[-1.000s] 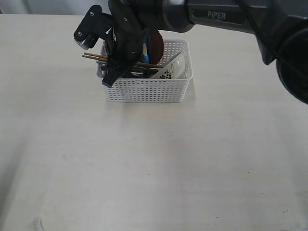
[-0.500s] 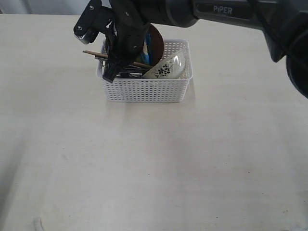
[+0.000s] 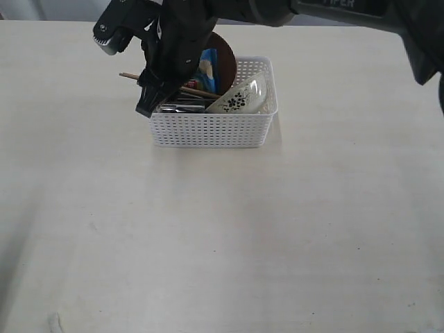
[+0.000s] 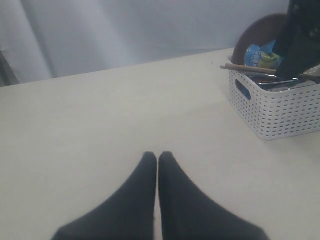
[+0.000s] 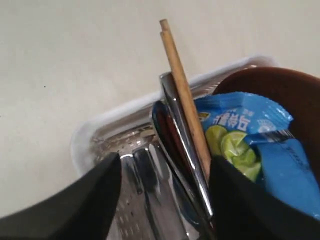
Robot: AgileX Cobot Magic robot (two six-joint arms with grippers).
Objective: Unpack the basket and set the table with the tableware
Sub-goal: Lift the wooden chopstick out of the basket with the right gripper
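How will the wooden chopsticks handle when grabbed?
Likely stiff and light: the wooden chopsticks are thin, straight sticks. Being a loose pair overhanging the white basket rim, they may split or pivot in the open right gripper.

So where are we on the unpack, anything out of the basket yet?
Nothing set yet: no tableware lies on the table. Plate, bowl, chopsticks and steel cutlery sit in the basket beside the snack bag. In hand: right gripper open above the basket, straddling chopsticks and cutlery. Left gripper shut, low over the table. Left: all of it.
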